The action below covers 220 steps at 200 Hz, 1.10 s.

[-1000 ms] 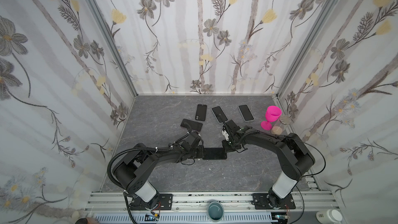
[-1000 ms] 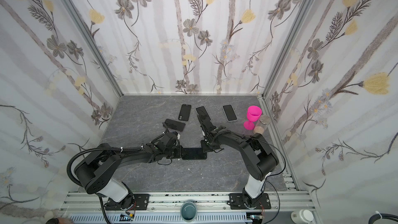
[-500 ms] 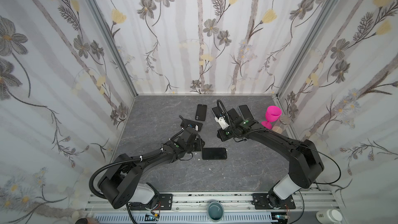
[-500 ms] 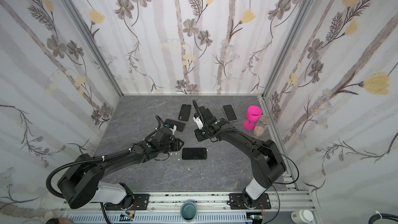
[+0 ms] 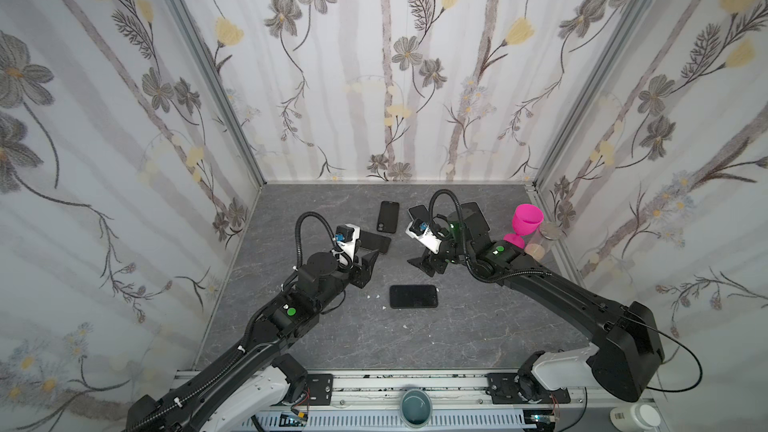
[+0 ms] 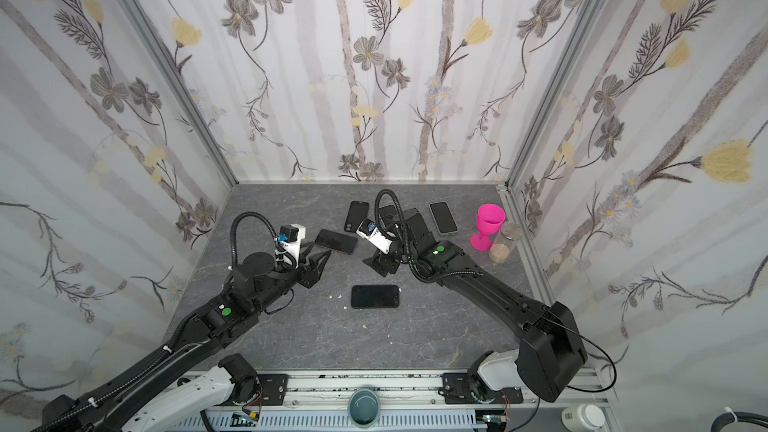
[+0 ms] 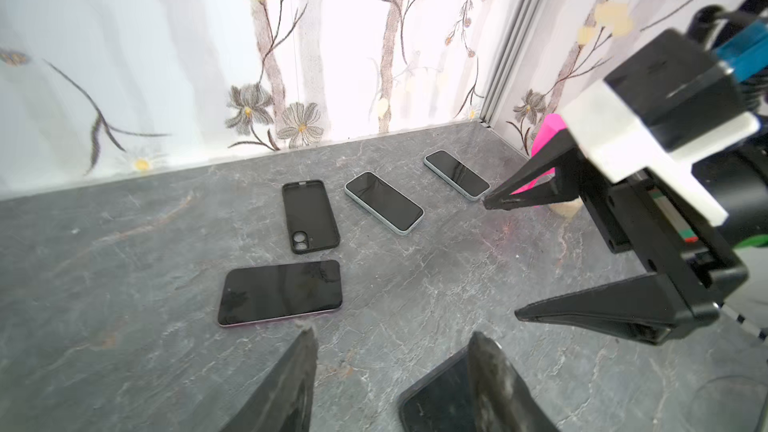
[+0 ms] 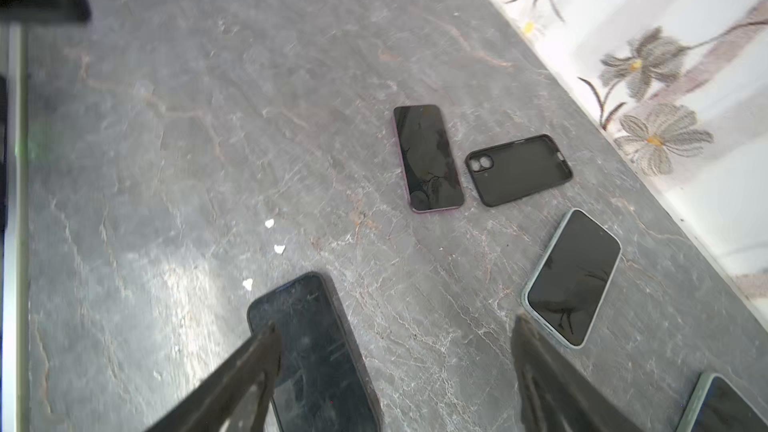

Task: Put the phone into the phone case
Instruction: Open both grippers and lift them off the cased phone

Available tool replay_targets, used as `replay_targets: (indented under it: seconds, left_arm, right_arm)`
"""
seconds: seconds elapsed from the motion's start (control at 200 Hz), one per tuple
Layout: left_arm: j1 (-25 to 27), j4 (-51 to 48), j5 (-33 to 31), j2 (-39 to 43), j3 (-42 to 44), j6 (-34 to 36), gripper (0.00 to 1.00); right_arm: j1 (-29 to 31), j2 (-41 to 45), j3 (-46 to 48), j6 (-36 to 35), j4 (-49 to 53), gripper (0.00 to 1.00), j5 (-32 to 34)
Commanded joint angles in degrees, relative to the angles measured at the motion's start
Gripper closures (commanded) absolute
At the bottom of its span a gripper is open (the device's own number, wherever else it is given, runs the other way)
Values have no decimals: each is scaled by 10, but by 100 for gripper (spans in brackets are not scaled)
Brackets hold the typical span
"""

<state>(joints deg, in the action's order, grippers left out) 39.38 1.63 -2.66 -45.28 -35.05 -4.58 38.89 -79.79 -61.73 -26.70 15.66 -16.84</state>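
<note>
Nearest the rail, the phone [image 5: 413, 296] lies flat and alone in the middle of the bench [image 5: 457, 342], screen up, with nothing touching it. A second ago both arms were down on it from either side; now they have let go and drawn back.

The left pincer [image 7: 392, 334] hangs just beyond the phone on its own side, fingers partly spread and empty. The right pincer [image 8: 395, 324] has risen on the opposite side, fingers spread wide and also empty. Its wrist view looks down between them at the phone below.

That view shows a thick dark rim all round the phone, which I read as a case already seated on it. Even so, the pressing-in step is not finished and this release only interrupts it. Whether every corner has snapped home cannot be told from here.

Farther back lie a pink-rimmed phone [image 7: 280, 292] and, just beyond it, an empty case [image 7: 309, 216], inside up. Past those are two pale-rimmed phones [image 7: 384, 202] side by side, and a pink goblet [image 5: 524, 226] stands at the far right corner. If another phone is to be cased, that empty case is the likely next target.
</note>
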Motion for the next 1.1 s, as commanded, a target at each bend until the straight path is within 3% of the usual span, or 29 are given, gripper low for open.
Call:
replay_targets:
  seconds: [0.0,0.15,0.275,0.38,0.629,1.094]
  left_arm:
    - [-1,12,38,31,27,94,42]
    - [0,0,135,53,64,139,40]
    - [-1,1,174,46,85,152,36]
    - [-1,5,165,39,100,166,34]
    - [0,48,103,58,140,164,17]
    - [0,68,78,51,151,156,12]
  right_arm:
    - [0,-18,10,-132,44,9,-58]
    - [3,-68,13,-171,91,4,-51]
    - [11,-127,-5,-174,123,2,-27]
    - [20,-167,-17,-159,128,0,-1]
    - [38,-214,-18,-145,130,0,21]
    - [48,-249,-17,-131,139,2,55]
